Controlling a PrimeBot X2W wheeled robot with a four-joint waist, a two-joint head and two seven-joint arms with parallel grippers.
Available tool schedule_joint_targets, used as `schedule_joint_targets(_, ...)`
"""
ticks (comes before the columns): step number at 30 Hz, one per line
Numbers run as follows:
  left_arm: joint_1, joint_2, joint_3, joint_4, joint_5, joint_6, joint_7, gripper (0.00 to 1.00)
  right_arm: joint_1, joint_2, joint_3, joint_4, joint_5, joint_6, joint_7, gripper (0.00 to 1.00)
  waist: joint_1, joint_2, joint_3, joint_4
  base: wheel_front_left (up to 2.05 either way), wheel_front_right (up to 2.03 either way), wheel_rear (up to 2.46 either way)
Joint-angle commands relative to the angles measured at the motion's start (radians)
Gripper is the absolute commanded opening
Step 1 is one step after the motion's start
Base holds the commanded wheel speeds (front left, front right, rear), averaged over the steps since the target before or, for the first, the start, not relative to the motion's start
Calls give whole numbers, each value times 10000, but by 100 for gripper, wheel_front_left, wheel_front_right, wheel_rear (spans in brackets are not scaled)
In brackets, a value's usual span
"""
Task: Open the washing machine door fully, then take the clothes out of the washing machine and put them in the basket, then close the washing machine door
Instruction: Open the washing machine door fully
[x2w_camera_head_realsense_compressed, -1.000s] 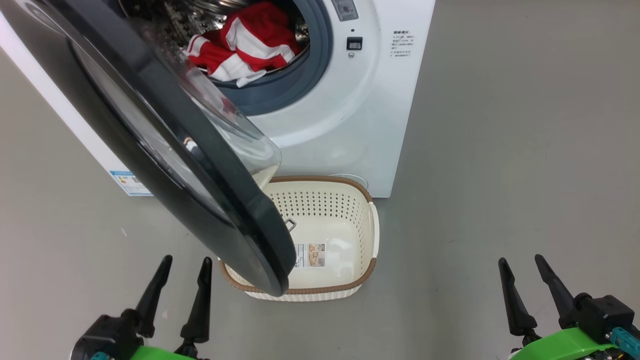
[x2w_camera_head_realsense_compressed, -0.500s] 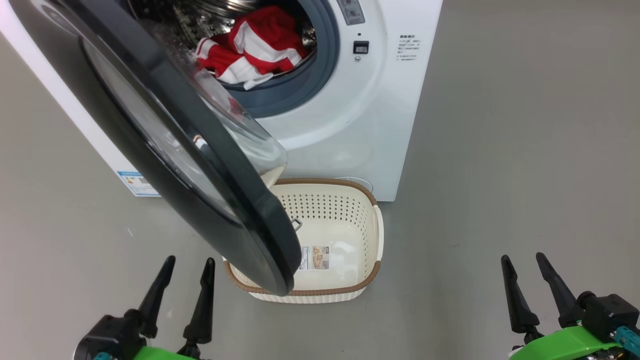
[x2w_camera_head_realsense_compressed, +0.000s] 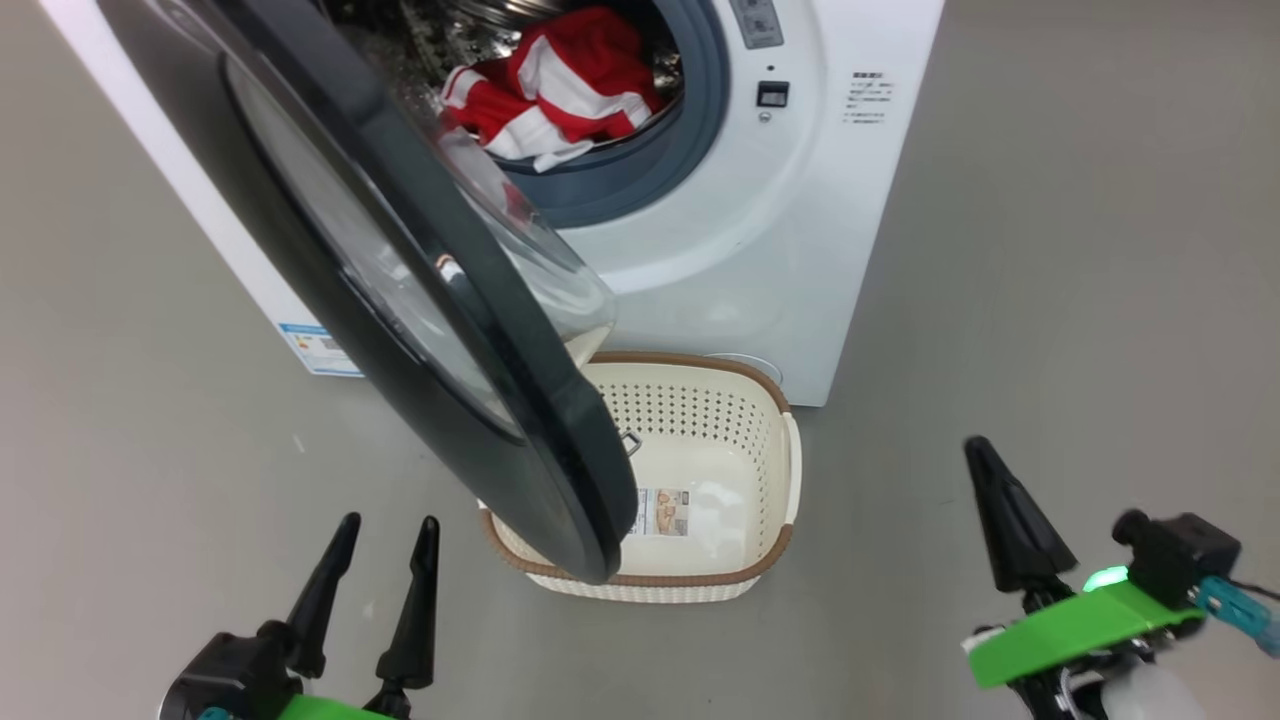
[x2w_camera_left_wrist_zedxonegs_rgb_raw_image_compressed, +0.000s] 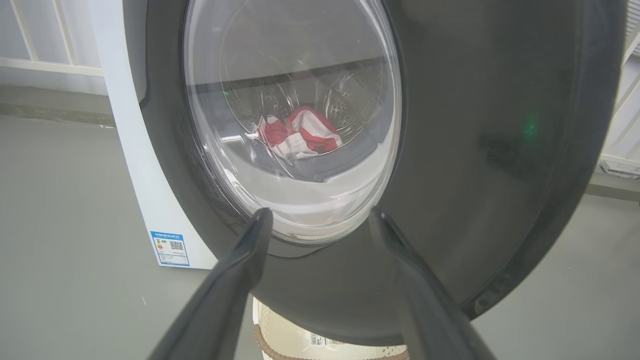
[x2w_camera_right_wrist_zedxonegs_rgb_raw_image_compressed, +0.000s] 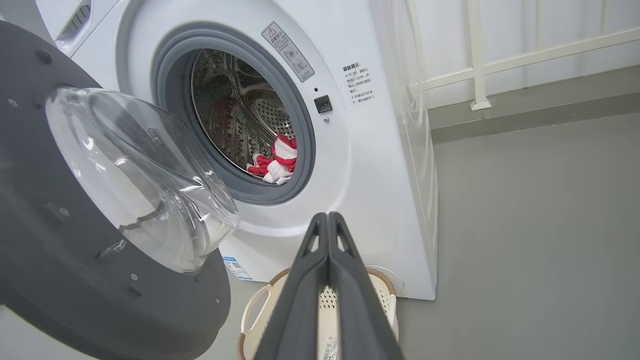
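head looks down, wrists face washing machine (x2w_camera_right_wrist_zedxonegs_rgb_raw_image_compressed: 380, 200)

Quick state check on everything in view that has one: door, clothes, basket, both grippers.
washing machine door: open part way, swung out above the basket's left side.
clothes: bunched inside the washing machine, not yet taken out.
basket: upright, empty, in front of the machine.
left gripper: open, holding nothing.
right gripper: shut, holding nothing.

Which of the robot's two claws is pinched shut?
The right gripper: its two dark fingers are pressed together into one spike, while the left gripper holds its fingers apart.
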Motion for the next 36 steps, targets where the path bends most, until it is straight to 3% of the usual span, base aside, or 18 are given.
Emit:
schedule_joint_targets(1,-27,71,290,-287,15,-56,-120,100,-347,-123,291,-257,89,48,-91,0,0,0,5,80,0,0,0)
schedule_joint_targets(17,-66,-61,133,-432,-64,-56,-120,100,-3129,-1609,4047,-131,3586,48,-91,0,0,0,291,966,0,0,0)
schedule_joint_targets(28,-209,-101,-153,-467,-268,-56,-120,100,-5070,-2979,7211,-748,6911,48,200,0,0,0,640,1643,0,0,0)
schedule_joint_targets(36,-256,-104,-345,-578,-557,-56,-120,100,-5823,-3536,8455,-1264,8283,48,728,0,0,0,809,1970,0,0,0)
